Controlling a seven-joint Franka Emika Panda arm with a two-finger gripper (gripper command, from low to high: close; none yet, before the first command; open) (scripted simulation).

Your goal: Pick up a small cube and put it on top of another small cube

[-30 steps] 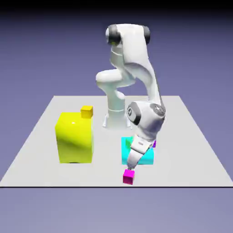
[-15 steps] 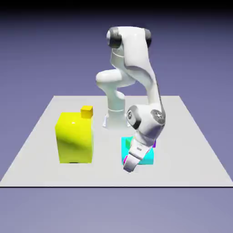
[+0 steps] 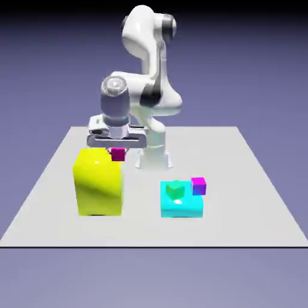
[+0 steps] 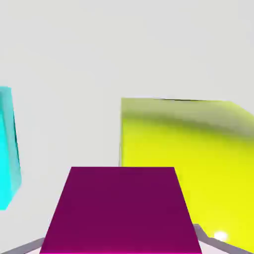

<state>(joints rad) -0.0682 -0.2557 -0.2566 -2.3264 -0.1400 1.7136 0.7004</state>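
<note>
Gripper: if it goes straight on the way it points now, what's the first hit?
The gripper points down, shut on the magenta cube. Straight on, that cube would likely meet the top of the large yellow block; the golden-yellow cube isn't visible, so depth there is unclear.

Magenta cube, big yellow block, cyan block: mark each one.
magenta cube [image 4: 121, 211], hand view, its large facing side
big yellow block [image 3: 99, 183], exterior view, front face
cyan block [image 3: 180, 207], exterior view, front face
</note>
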